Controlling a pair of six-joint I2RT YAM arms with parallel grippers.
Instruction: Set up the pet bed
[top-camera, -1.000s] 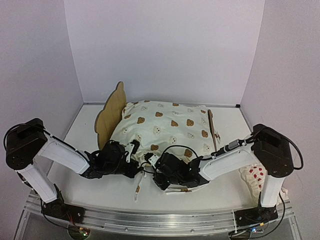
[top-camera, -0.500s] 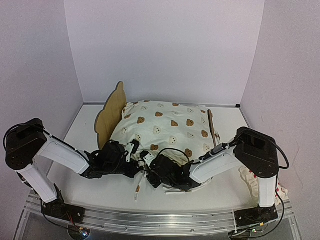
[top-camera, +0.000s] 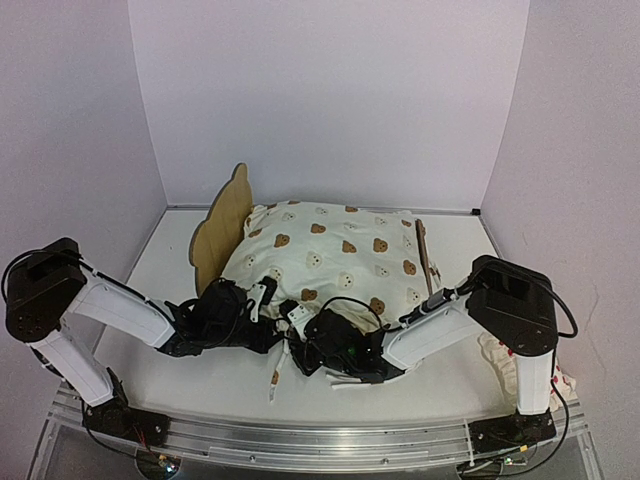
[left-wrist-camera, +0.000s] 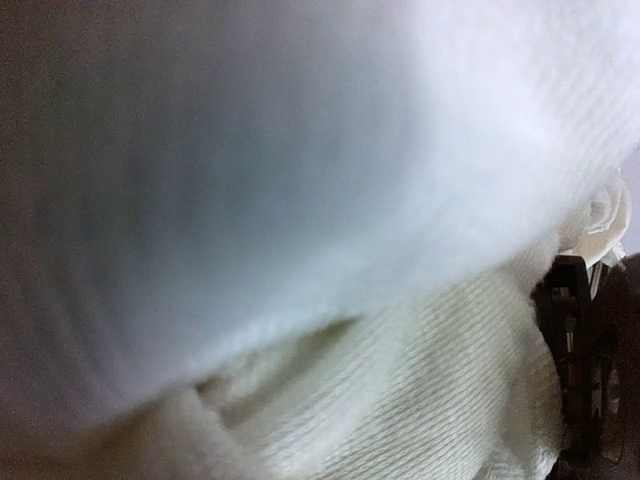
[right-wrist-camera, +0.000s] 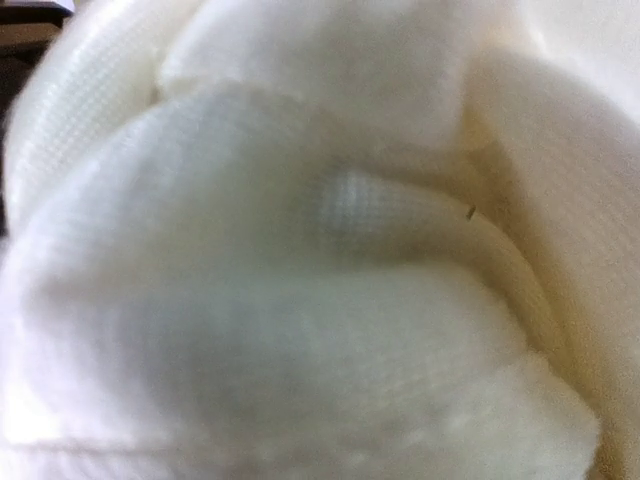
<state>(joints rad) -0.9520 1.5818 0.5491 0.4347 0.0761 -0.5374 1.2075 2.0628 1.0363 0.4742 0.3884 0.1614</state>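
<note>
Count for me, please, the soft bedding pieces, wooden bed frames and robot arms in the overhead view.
Soft bedding pieces: 2 (bear-print cushion, small white pillow)
Wooden bed frames: 1 (pet bed)
Robot arms: 2 (left arm, right arm)
Total: 5

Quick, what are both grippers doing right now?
Left gripper: shut, pressed into the cushion; grip unclear.
Right gripper: cannot tell, buried in the cushion.

The white table (top-camera: 200, 385) is carrying the pet bed (top-camera: 221, 230) near its middle, the plywood frame standing directly on the surface. Right of the pet bed, toward the near edge, a small red-dotted pillow (top-camera: 503, 352) is lying. In front of the pet bed a cream cushion tie (top-camera: 274, 384) is trailing across the bare top.
</note>
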